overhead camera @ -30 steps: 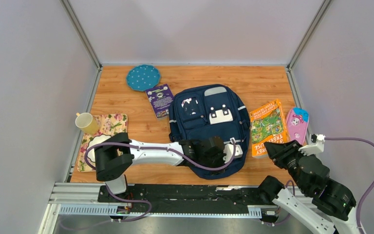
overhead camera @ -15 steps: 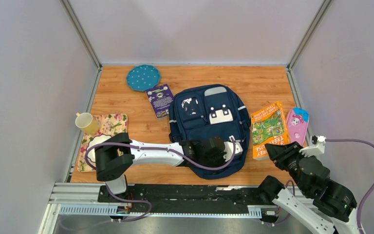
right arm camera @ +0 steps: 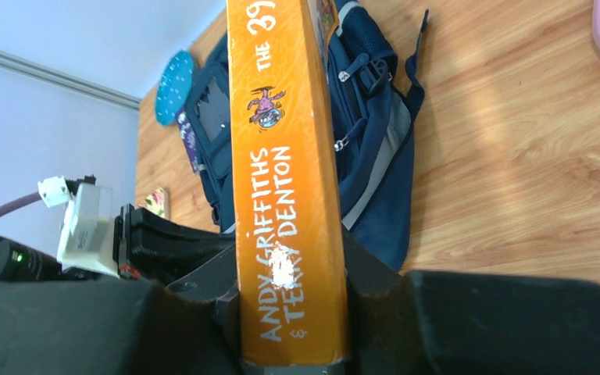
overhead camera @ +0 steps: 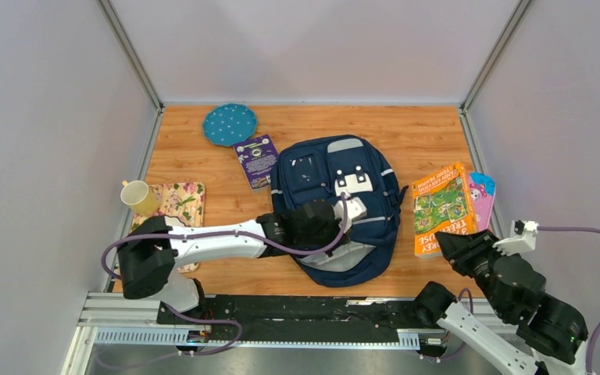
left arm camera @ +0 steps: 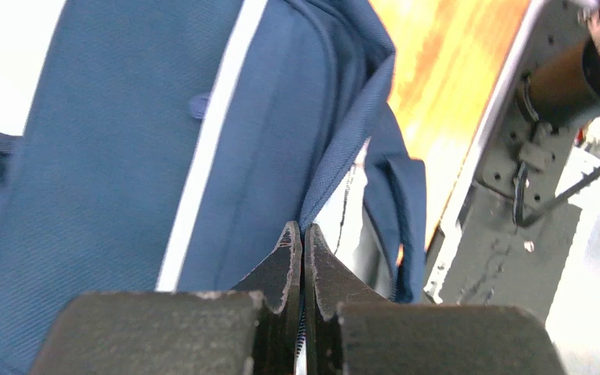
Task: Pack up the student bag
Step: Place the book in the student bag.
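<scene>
Left tool (overhead camera: 342, 221) on navy backpack (overhead camera: 380, 228)

**A:** Overhead camera sits high at the near edge, looking down the whole wooden table (overhead camera: 406, 133), with the navy backpack (overhead camera: 336, 211) in the centre, seen from far off.

**B:** Left wrist view is pressed right against that backpack, facing over its edge towards the metal rail (left arm camera: 500, 234).

**A:** Right wrist view sits low, sighting along an orange book (right arm camera: 289, 180) towards the backpack.

**B:** So all three share the backpack.
</scene>
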`<action>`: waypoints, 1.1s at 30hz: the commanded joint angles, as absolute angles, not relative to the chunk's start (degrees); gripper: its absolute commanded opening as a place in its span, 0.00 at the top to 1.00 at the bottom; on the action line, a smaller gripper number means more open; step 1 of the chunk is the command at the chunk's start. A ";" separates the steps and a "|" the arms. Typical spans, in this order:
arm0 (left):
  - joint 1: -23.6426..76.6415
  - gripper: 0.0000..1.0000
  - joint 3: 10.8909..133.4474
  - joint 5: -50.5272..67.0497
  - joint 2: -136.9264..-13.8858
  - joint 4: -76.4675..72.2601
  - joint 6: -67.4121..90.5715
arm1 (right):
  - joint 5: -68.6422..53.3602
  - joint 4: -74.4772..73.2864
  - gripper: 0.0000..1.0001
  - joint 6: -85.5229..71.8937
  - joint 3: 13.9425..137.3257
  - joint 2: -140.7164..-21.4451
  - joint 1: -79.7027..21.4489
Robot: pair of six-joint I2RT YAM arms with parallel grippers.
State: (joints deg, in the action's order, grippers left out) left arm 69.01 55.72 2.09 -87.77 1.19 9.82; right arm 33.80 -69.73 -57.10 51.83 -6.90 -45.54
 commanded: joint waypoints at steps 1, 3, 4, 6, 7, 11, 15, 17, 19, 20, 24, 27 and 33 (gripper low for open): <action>63.12 1.00 57.56 -0.53 -82.10 -2.99 11.60 | 37.71 -69.34 1.00 -56.34 58.53 -7.47 -45.44; 62.06 1.00 60.55 -1.05 -81.83 -2.20 11.60 | 36.66 -70.83 1.00 -57.47 59.33 -7.56 -45.44; 61.79 1.00 61.77 -2.10 -81.83 -1.33 10.91 | 35.17 -71.45 1.00 -58.35 59.50 -7.47 -45.44; 61.35 1.00 66.08 -3.42 -81.83 -0.71 10.02 | 33.32 -73.91 1.00 -61.07 59.24 -7.21 -45.44; 61.35 1.00 67.75 -5.17 -82.17 -0.27 9.06 | 31.66 -74.70 1.00 -63.78 58.89 -6.86 -45.35; 61.35 1.00 69.89 -8.87 -80.69 -4.72 6.16 | 28.31 -76.55 1.00 -68.81 55.29 -3.09 -45.44; 61.35 1.00 70.04 -14.06 -79.80 -8.70 4.40 | 26.19 -75.67 1.00 -72.33 51.51 1.65 -45.44; 61.35 1.00 71.53 -13.72 -80.42 -8.44 3.69 | 25.32 -75.24 1.00 -73.64 49.75 2.64 -45.44; 61.35 1.00 71.81 -12.23 -80.86 -8.61 3.60 | 22.42 -73.31 1.00 -73.48 47.74 2.29 -45.44; 61.35 1.00 71.72 -12.30 -80.86 -8.70 3.86 | 21.11 -70.08 1.00 -73.39 46.68 1.59 -45.44; 61.35 1.00 70.84 -11.43 -80.33 -10.01 5.71 | 13.03 -59.61 1.00 -76.18 40.62 0.44 -45.53; 61.35 1.00 69.87 -10.46 -79.81 -11.86 6.41 | 8.55 -48.90 1.00 -78.74 33.94 -1.04 -45.44; 61.61 1.00 69.08 -8.79 -78.31 -13.36 7.38 | 4.58 -30.78 1.00 -83.75 24.63 -4.03 -45.44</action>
State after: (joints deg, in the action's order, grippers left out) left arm 62.13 67.66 -8.58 -82.46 -3.05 6.39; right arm 9.37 -52.75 -78.32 27.59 -2.09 -45.45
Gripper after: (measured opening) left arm 0.009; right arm 0.281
